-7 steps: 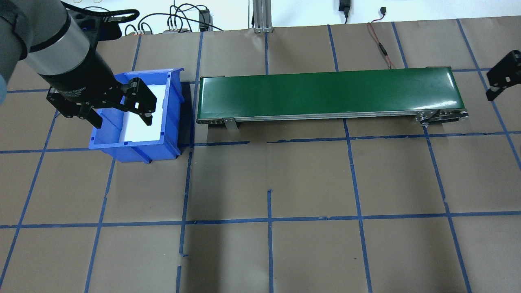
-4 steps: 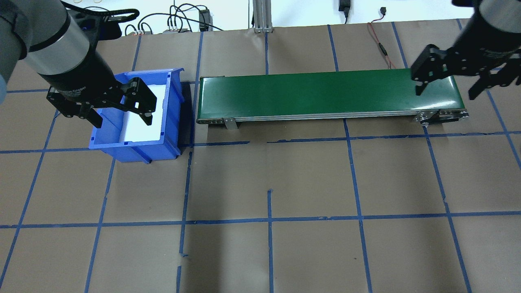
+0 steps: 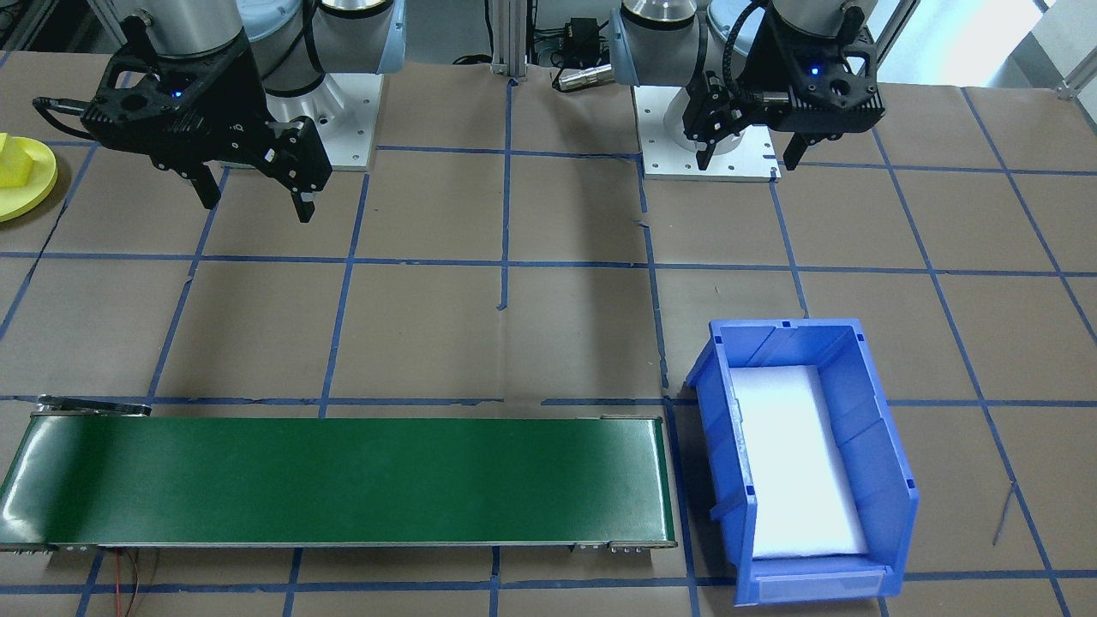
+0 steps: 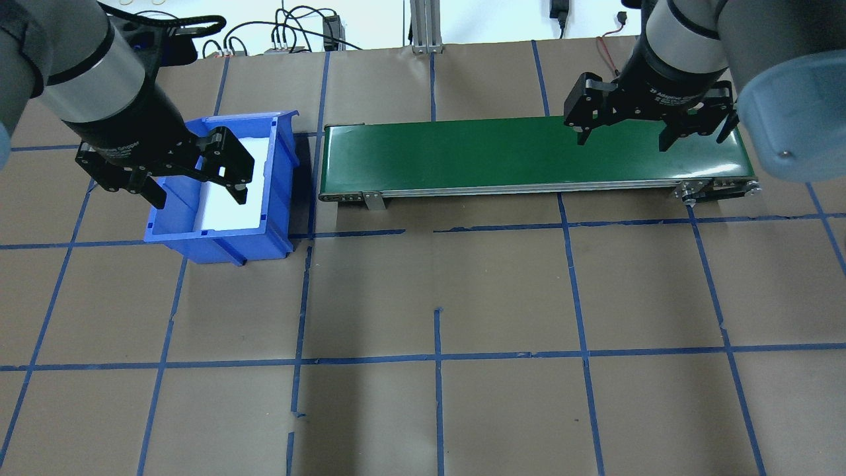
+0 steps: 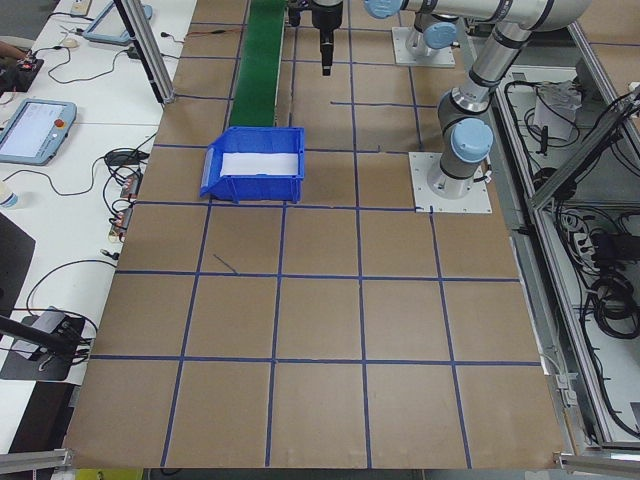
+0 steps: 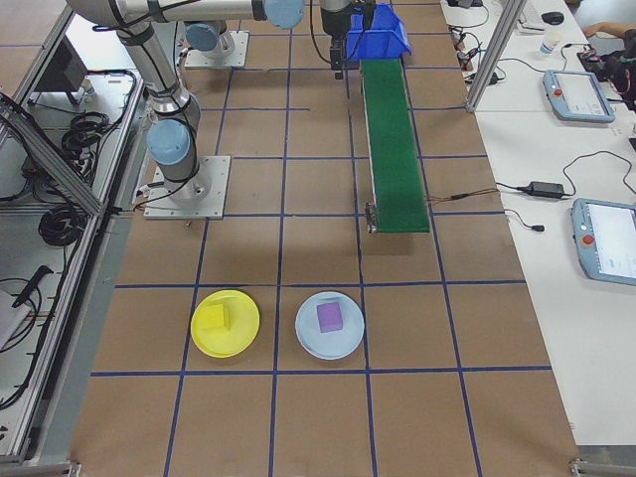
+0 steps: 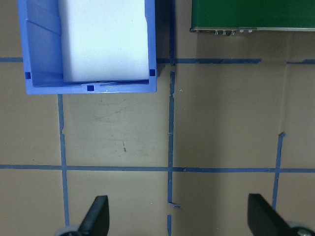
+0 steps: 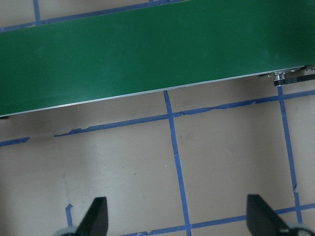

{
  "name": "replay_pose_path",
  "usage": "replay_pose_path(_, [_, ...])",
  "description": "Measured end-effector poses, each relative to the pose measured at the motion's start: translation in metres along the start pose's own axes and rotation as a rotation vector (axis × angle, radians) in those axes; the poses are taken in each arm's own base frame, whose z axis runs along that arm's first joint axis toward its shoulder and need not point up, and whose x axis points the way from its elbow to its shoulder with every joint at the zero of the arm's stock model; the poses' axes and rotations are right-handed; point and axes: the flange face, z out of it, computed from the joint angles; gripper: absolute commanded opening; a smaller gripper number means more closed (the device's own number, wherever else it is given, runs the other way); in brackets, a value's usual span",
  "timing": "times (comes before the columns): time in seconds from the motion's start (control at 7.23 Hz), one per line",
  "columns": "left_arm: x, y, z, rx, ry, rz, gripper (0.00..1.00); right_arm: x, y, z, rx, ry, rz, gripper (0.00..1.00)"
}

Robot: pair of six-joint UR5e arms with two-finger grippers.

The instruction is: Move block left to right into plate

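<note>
Across the brown paper-covered table [image 4: 436, 410], crossed by blue tape lines, a long green conveyor belt [image 4: 529, 155] runs from 9 to 3 o'clock along the far half in the overhead view. Just beside its 9 o'clock end sits a blue bin [image 4: 228, 188] lined with a white foam sheet [image 3: 797, 463]. Toward 9 o'clock in that view, the left hand [image 4: 198, 185] hangs above bare table beside the bin with its fingers spread wide and nothing between them. Toward 2 o'clock, the right hand [image 4: 624, 139] hovers over bare table beside the belt, fingers likewise apart and empty. From the right-side view, well apart from the belt toward 7 o'clock, lies the yellow plate [image 6: 225, 323] with a yellow block [image 6: 212, 317] resting on it; just beside it at 3 o'clock is a pale blue plate [image 6: 330, 325] carrying a purple block [image 6: 330, 316].
</note>
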Motion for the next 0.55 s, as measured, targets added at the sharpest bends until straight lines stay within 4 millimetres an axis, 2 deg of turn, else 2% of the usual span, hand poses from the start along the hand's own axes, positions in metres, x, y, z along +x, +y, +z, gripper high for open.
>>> replay_pose_path(0.28, [0.0002,0.0002,0.0006,-0.002,0.0,0.002,1.0,-0.0059,0.0016,0.0066,-0.077,-0.015,-0.028,1.0])
replay_pose_path(0.55, [0.0002,0.0003,0.0009,-0.003,-0.001,0.003,1.0,-0.0055,-0.0029,0.0051,-0.162,-0.002,-0.102,1.0])
